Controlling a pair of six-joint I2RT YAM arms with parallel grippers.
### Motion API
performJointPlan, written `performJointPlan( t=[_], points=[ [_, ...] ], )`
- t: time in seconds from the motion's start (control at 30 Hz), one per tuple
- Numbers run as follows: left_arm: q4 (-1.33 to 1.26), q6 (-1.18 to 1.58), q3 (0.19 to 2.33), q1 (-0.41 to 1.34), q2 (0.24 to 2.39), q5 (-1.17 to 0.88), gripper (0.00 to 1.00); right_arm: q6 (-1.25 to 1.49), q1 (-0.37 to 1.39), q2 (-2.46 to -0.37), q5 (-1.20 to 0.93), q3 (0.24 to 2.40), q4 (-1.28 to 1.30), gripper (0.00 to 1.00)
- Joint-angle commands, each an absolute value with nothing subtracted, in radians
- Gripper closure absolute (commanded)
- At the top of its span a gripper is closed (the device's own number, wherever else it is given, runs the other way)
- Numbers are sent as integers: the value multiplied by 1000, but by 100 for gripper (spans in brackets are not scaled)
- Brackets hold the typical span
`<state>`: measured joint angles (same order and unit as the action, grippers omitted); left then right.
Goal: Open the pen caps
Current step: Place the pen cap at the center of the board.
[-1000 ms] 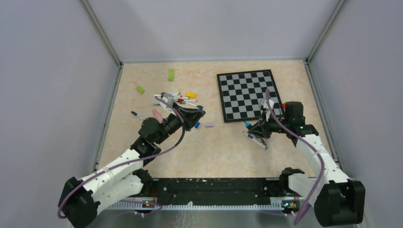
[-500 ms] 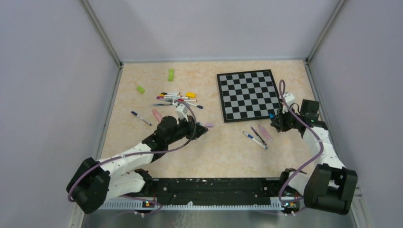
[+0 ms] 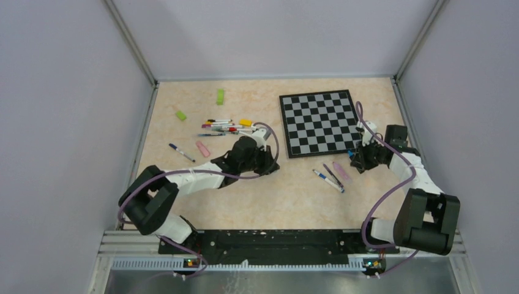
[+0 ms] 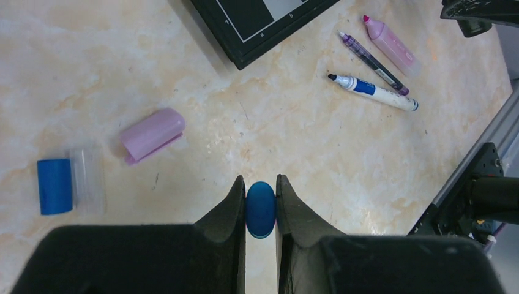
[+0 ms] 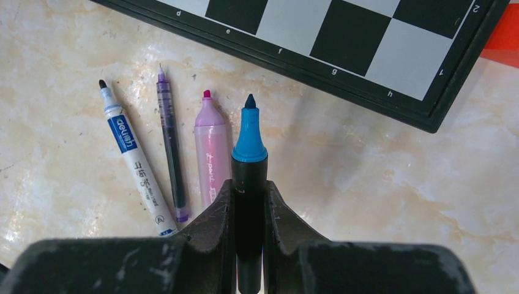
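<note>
Left arm: my left gripper (image 4: 260, 185) is clamped on a dark blue pen cap (image 4: 261, 209), which is pinched between both fingers with its rounded end facing my wrist camera. Whether the cap touches the surface, I cannot tell. On the table ahead of it lies a lilac cap (image 4: 152, 135). Further left a blue cap (image 4: 55, 186) lies against a clear piece (image 4: 87, 177). Neither cap sits on a pen.

Right arm: my right gripper (image 5: 248, 187) is clamped on a black-barrelled pen (image 5: 249, 147). This pen is uncapped, with its blue collar and dark nib pointing at the near edge of the chessboard (image 5: 367, 37). Three more uncapped items lie on the table to its left, roughly parallel, tips toward the board: a pink highlighter (image 5: 211, 150) just beside the held pen, then a purple pen (image 5: 171, 153), then a white pen (image 5: 136, 162) with a blue band.

Overhead view: my left gripper is near the board's near-left corner, and my right gripper is off its near-right corner. A cluster of pens (image 3: 226, 127) lies left of the board, with a yellow block (image 3: 245, 122) at its edge. A single pen (image 3: 181, 152) lies apart, further left. At this size I cannot tell whether those pens are capped. A green block (image 3: 220, 96) lies towards the far wall
</note>
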<state>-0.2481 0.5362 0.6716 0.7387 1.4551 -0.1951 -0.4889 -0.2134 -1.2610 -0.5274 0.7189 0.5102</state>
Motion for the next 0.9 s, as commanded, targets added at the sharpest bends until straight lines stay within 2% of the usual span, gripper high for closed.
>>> performJointPlan(
  t=[0.0,0.37,0.73,0.87],
  points=[
    [-196,480,779,761,1541,-134,95,-502,-225,-1277,-528,763,513,96],
    [-140,464,955,773,1735,-62,84,-506,-232,-1396,-524,804,538,92],
    [-87,434,1029,773,1801,-39,59,-527,-232,-1508,-575,851,588,81],
    [-44,424,1059,773,1808,-36,56,-531,-231,-1513,-587,855,604,75]
  ],
)
